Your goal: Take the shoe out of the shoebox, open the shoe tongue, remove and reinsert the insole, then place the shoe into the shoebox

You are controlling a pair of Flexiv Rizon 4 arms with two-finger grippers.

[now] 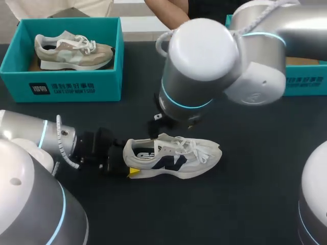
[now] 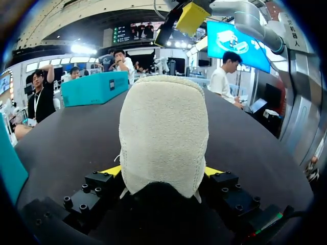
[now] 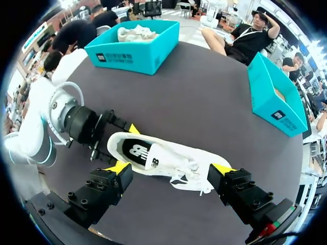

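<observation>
The shoe (image 1: 176, 158) is standing on its sole near the middle of the table (image 1: 240, 204), outside both boxes. Its heel is pointing toward the left arm and its toe toward the right side of the head view. The dark insole (image 3: 134, 149) is showing inside the opening, and the laces are lying loose over the tongue.

The left gripper (image 2: 162, 171) is clamping the heel. In the left wrist view its two yellow tips are pressing against the heel from opposite sides, low down near the sole. The left arm is coming in low over the table from the left.

The right gripper (image 3: 170, 168) is hovering above the shoe with its fingers spread wide and gripping nothing. In the right wrist view the shoe is lying below and between the two yellow tips, apart from both. In the left wrist view one right fingertip (image 2: 191, 16) is showing well above the heel. The right arm is reaching in from the upper right, and its body is hiding most of its gripper in the head view.

The left box (image 1: 61, 84) is sitting at the far left of the table, with a beige shoe (image 1: 71, 51) lying inside it. The right box (image 3: 271, 102) is sitting at the far right, well apart from the shoe.
</observation>
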